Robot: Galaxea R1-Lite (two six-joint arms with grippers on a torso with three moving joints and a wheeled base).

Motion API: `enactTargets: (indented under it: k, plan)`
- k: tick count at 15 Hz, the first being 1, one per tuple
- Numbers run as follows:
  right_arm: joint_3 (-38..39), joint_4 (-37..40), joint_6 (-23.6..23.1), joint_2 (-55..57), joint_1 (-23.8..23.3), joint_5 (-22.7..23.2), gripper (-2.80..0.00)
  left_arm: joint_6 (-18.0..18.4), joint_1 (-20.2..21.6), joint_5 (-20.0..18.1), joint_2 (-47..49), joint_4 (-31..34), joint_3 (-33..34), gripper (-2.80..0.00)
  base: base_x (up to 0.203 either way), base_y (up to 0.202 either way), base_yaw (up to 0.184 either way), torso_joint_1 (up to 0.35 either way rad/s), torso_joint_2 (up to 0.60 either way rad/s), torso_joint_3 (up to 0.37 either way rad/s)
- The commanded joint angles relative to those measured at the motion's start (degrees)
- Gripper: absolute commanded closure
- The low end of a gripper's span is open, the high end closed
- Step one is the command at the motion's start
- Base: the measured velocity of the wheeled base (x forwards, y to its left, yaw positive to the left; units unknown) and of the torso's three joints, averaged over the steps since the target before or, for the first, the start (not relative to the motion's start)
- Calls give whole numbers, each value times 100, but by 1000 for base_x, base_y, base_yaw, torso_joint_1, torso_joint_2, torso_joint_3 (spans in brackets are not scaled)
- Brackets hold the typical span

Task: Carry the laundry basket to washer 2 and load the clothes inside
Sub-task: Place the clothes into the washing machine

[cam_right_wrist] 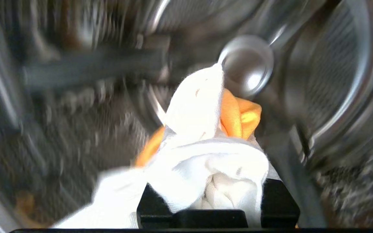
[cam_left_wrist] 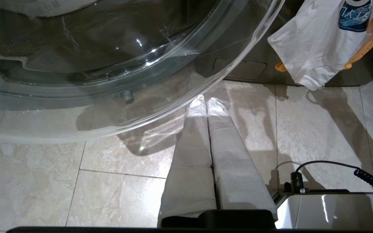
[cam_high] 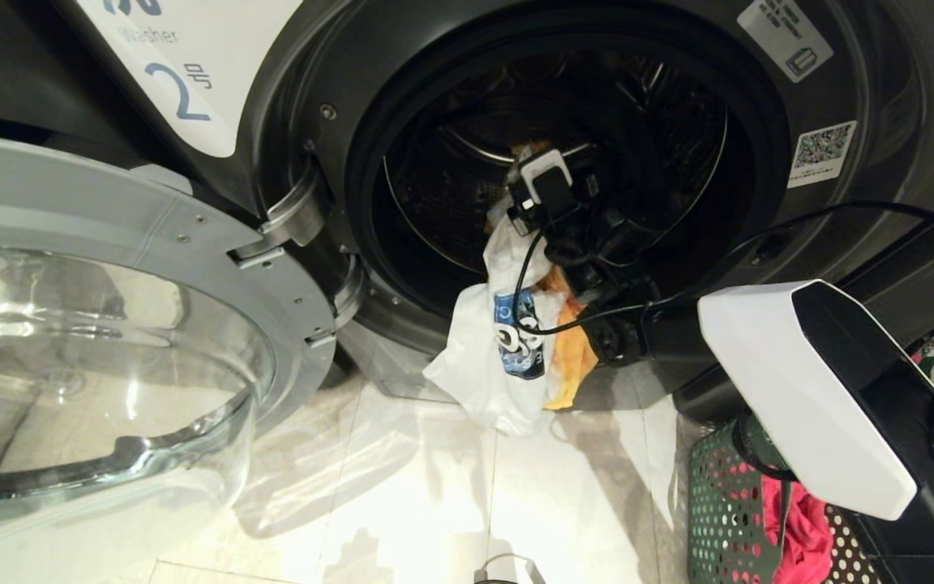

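Washer 2 (cam_high: 191,89) door (cam_high: 110,324) swung wide at left, glass bowl over the tiled floor (cam_high: 402,503). Left hand (cam_left_wrist: 206,101) parked low by the door, fingers pressed together, holding nothing. Centre: right hand (cam_high: 528,166) reaches into the drum mouth (cam_high: 564,162), closed on a bunched top fold of the clothes, white tee (cam_high: 483,357) plus yellow-orange piece (cam_high: 572,353). Bundle hangs limp, long axis near vertical, top at the hand inside the rim, hem down toward the floor outside the washer. Light, soft, floppy; likely to drag over the lip, so a gathered pinch high up suits it. Far right: laundry basket (cam_high: 718,503) on floor, red garment (cam_high: 799,527) inside.
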Motion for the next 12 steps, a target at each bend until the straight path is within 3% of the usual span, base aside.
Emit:
enactTargets:
  k: [1,5,6,10,12]
  plan:
    - [0,40,-22,190,-98,-2,0,2,0,-2,3,-1,0,0,0,0,0,0,0,0]
    - [17,95,10,133,-204,-2,0,2,0,-2,-1,-3,0,0,0,0,0,0,0,0]
    - [18,88,19,124,-212,-2,-280,2,0,-2,-1,-3,0,0,0,0,0,0,0,0]
    - [18,350,133,62,-213,-3,-280,2,0,-2,5,0,0,0,0,0,0,0,0,0]
    - [51,505,450,-13,-162,-3,-280,2,0,-2,1,-3,0,0,0,0,0,0,0,0]
